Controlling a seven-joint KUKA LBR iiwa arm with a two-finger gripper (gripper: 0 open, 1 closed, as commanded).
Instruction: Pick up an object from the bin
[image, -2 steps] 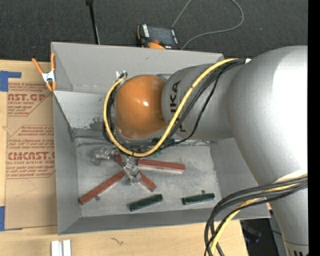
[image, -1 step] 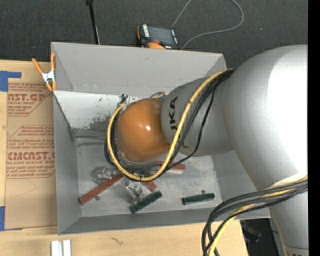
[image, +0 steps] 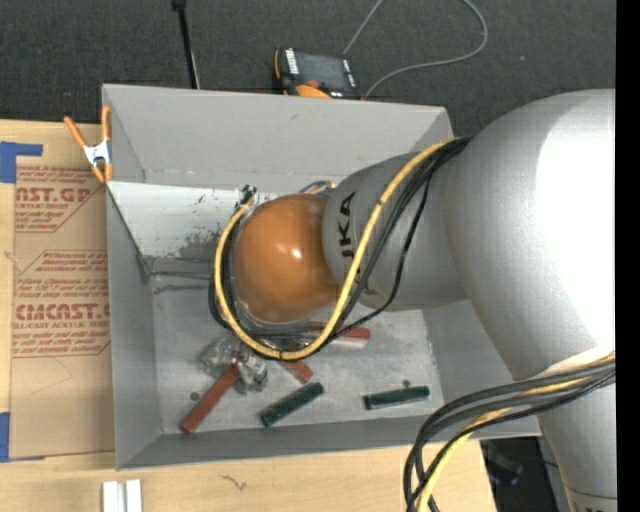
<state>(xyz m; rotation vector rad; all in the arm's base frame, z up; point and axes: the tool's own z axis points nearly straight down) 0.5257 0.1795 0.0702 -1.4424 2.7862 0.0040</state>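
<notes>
Well beyond the gripper (image: 238, 368), along the top of the view, lies a dark grey, matt, finely textured floor (image: 80, 40) under even light. Up and a little to the right of the gripper, a small flat black box with an orange edge (image: 312, 72) rests on that floor, and a thin pale grey wire (image: 425, 62) curves away from beside it, up and to the right. Up and to the left of the gripper, a thin black cable (image: 186, 45) runs nearly straight across the same floor.

The orange domed wrist cover (image: 285, 262) hides the grey metal bin's (image: 130, 300) middle and most of 1 flat red stick (image: 350, 337). The silver arm (image: 540, 230) is cut off at right; the metal gripper (image: 237, 368) below is blurred.
</notes>
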